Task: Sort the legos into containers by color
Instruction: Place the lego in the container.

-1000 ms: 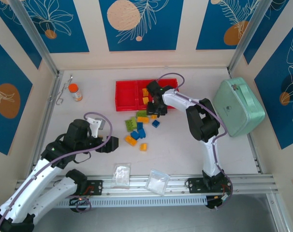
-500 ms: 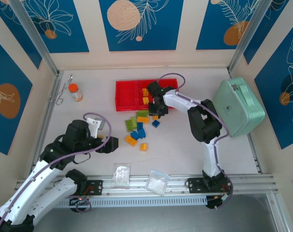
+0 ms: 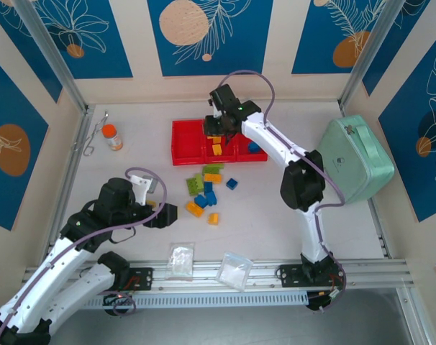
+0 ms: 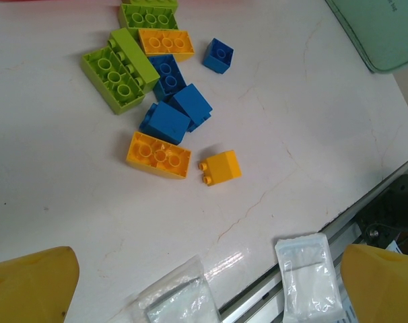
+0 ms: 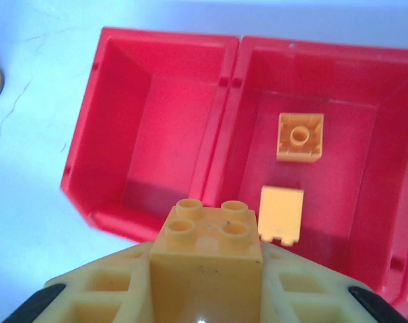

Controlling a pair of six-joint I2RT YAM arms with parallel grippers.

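— Where are your left fingers (image 4: 29, 282)?
— High over the desk (image 4: 312, 155), close to my base. They are spread wide apart and grip nothing. Two clear bags (image 4: 308, 272) lie by the rail beneath them.
— And the loose legos (image 4: 160, 124)?
— Just beyond, clustered on the desk: lime green, blue and yellow-orange, several touching. One small blue brick (image 4: 218, 55) sits slightly apart.
— Farther out?
— The red tray (image 5: 221, 101). My right fingers (image 5: 89, 296) hang over it, clamped on a yellow-orange brick (image 5: 205, 245), studs up. Two more yellow-orange pieces (image 5: 299, 136) lie in the middle compartment, and a blue lego (image 3: 254, 147) in the right one.
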